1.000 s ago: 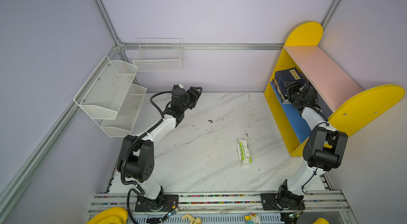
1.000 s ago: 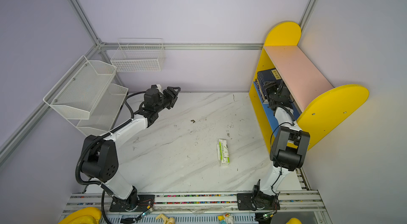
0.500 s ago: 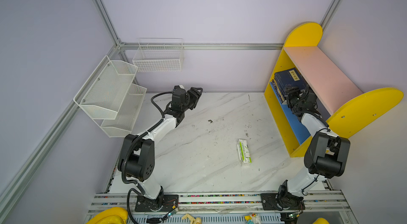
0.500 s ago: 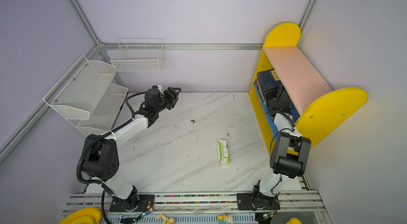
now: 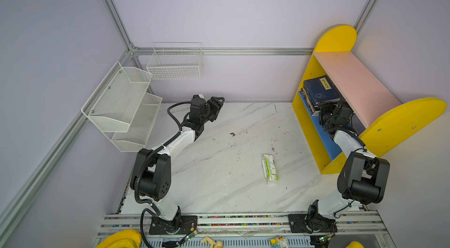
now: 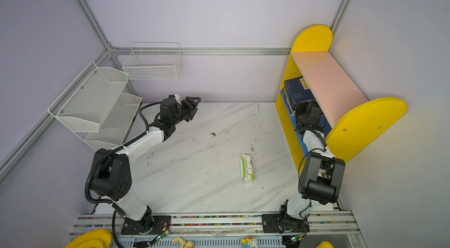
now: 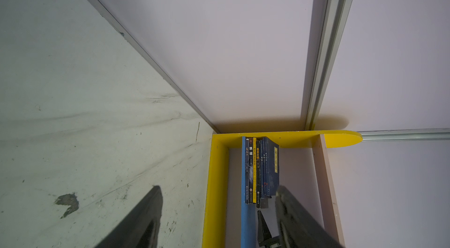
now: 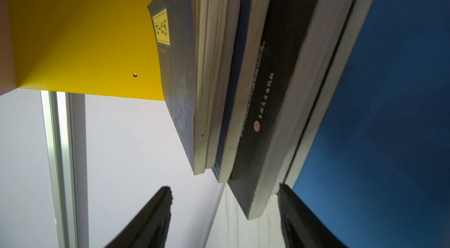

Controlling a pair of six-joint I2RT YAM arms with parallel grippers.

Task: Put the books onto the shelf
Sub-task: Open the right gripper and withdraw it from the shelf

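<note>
Several books [image 5: 319,92] [image 6: 298,90], navy and black, lie stacked on the blue lower board of the shelf [image 5: 353,81] [image 6: 326,81], against its far yellow end panel. My right gripper [image 5: 325,109] [image 6: 300,107] reaches in under the pink board just short of the stack. In the right wrist view it [image 8: 224,185] is open and empty, the book [image 8: 255,88] edges fan out just ahead, and one fingertip [image 8: 283,190] is close to the bottom book's corner. My left gripper [image 5: 218,107] [image 7: 219,188] hangs open and empty over the table's back left, facing the book spines [image 7: 261,171].
A green-and-white carton [image 5: 269,168] [image 6: 247,168] lies on the marble table, right of the middle. A white mesh tiered rack [image 5: 121,103] and a white wire basket [image 5: 175,64] hang on the walls at the back left.
My right gripper has drawn back a little from the stack, so the top navy cover now shows. The left arm has not moved.
</note>
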